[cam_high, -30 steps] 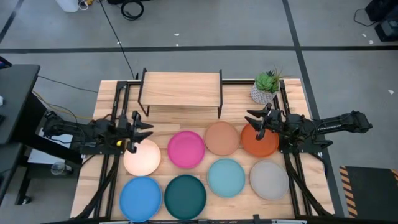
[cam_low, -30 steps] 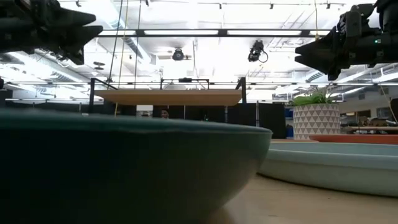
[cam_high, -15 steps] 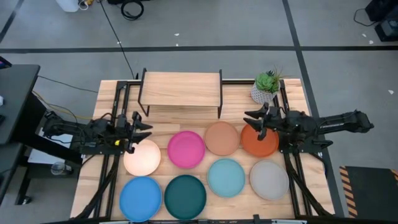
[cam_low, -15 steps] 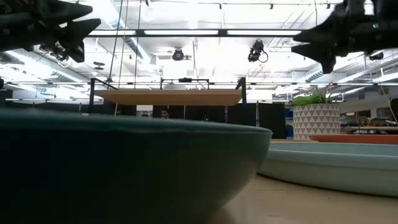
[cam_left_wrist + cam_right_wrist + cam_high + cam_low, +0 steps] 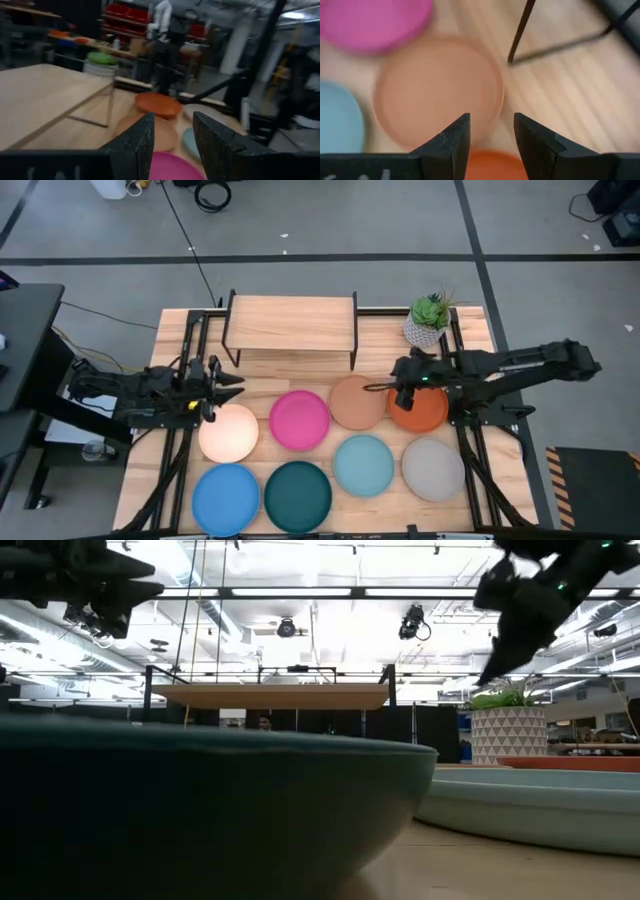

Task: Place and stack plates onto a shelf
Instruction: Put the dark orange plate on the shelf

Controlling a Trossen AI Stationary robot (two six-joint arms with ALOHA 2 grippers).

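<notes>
Eight plates lie flat on the slatted table in two rows. The far row is cream (image 5: 228, 432), pink (image 5: 299, 420), tan (image 5: 357, 402) and orange (image 5: 428, 412). The near row is blue (image 5: 225, 498), dark teal (image 5: 298, 494), light blue (image 5: 363, 465) and grey (image 5: 433, 468). The shelf (image 5: 292, 323) stands on its black legs at the far side, its top bare. My left gripper (image 5: 222, 385) hovers open above the cream plate's far edge. My right gripper (image 5: 396, 392) is open and tipped downward over the tan plate's (image 5: 437, 92) rim beside the orange plate (image 5: 485, 167).
A potted plant (image 5: 428, 320) stands at the far right, just beyond the right arm. A shelf leg (image 5: 520, 30) is close ahead of the right gripper. In the low view the dark teal plate (image 5: 200, 810) fills the foreground, with the light blue one (image 5: 540, 805) beside it.
My right gripper has moved down toward the seam between the tan and orange plates. It has also tipped from level to pointing down. The plates have stayed where they were.
</notes>
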